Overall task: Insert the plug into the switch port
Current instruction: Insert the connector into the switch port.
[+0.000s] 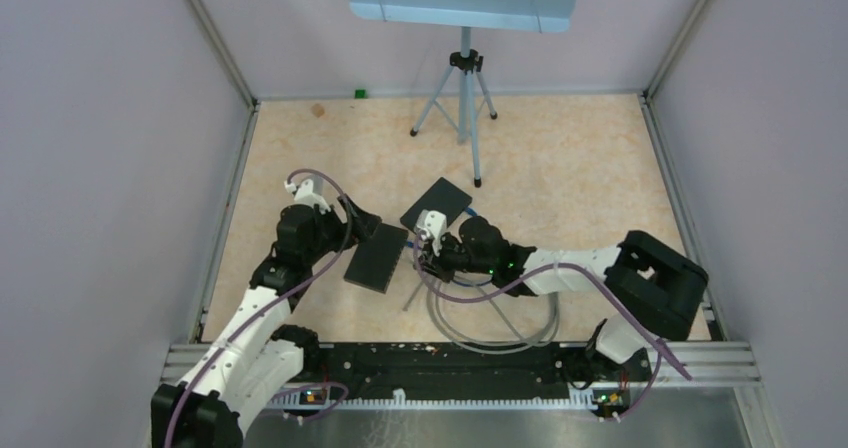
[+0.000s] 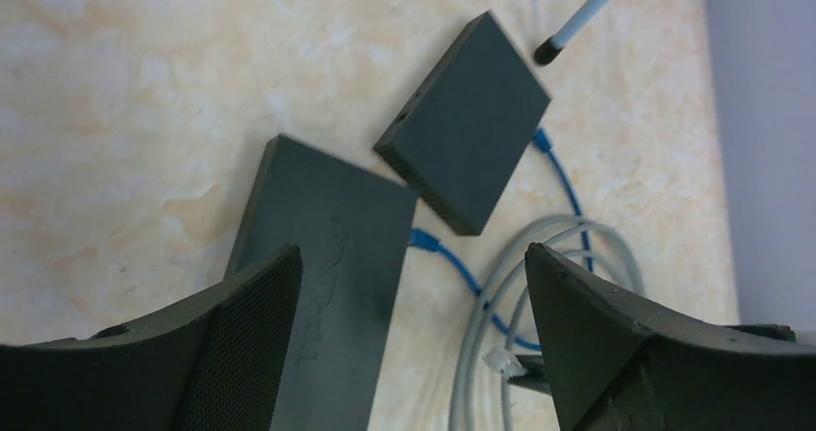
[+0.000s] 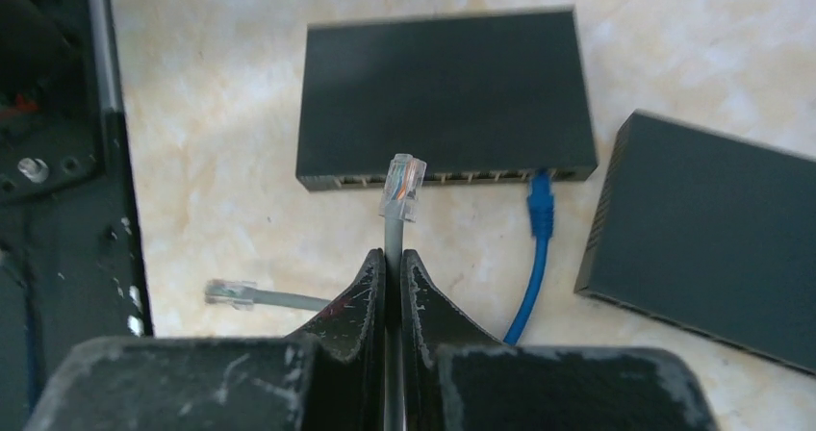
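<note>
The black switch [image 3: 443, 94] lies flat with its row of ports [image 3: 462, 176] facing my right gripper. My right gripper [image 3: 393, 256] is shut on a grey cable just behind its clear plug [image 3: 403, 186]. The plug stands whole in front of the left part of the port row, close to it. A blue plug [image 3: 541, 198] sits in a port further right. In the top view the right gripper [image 1: 427, 253] is at the switch's [image 1: 377, 256] right edge. My left gripper [image 2: 412, 258] is open and empty over the switch [image 2: 327, 287]; the plug [image 2: 502, 361] shows there too.
A second black box [image 3: 702, 239] lies just right of the switch, also in the top view [image 1: 437, 204]. The grey cable's other plug [image 3: 231, 293] lies loose on the table. Grey cable loops [image 1: 495, 318] lie near the rail [image 1: 450, 363]. A tripod [image 1: 462, 98] stands at the back.
</note>
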### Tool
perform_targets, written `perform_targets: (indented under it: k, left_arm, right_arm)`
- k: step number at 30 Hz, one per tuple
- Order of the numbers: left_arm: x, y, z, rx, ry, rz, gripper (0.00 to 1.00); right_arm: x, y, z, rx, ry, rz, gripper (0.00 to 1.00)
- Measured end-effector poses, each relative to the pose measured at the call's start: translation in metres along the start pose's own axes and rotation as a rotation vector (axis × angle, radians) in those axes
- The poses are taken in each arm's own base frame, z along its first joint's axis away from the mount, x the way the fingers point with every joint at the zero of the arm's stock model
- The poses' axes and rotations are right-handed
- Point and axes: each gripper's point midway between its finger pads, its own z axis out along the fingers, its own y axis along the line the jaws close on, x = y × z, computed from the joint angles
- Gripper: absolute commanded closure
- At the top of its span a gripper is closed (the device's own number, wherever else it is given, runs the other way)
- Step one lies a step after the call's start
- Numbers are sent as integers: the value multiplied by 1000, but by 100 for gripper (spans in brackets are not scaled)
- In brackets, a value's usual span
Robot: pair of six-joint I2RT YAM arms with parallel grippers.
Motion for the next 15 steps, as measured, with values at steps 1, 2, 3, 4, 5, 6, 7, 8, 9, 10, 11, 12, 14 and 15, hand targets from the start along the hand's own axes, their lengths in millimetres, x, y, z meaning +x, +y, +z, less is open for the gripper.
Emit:
perform_targets:
  k: [1,2,3,4,5,6,7,8,9,10,11,12,14,15]
  left_arm:
    - [7,6,1,-15,14,1,9]
    - [14,12,1,-28,27,1,9]
    - [21,19,2,-40,40,2,10]
    - [27,24,2,-51,53,1,11]
    - [33,30,3,-62,65,0,12]
    - [38,34,4,-71,75,-1,13]
    - [43,38,4,-79,83,-3,14]
    - [47,42,5,-86,91,-5,15]
    - [50,46,6,-96,96,-7,16]
    - [54,50,7,-105,103,-9,17]
    - [57,54,7,-114,109,-9,18]
    - [60,57,8,-122,114,-11,19]
    - [64,62,9,-132,120,-12,20]
    - [66,64,10,-137,125,-13,20]
  right_arm:
    - [10,0,4,-9,34,5,100]
    - [21,1,7,-17,68,9,100]
    - [31,2,11,-28,104,12,100]
    - [39,2,15,-38,134,17,100]
    - [46,2,19,-47,157,19,100]
    - [52,3,23,-56,178,20,100]
    - [55,3,26,-62,193,20,100]
    - [58,3,28,-67,202,18,100]
    - [59,3,30,-72,210,17,100]
    - [60,3,32,-74,215,13,100]
    - [60,3,33,-76,217,11,100]
    - [60,3,34,-79,219,7,100]
    - [62,3,35,-81,226,4,100]
    - [64,2,35,-81,234,3,100]
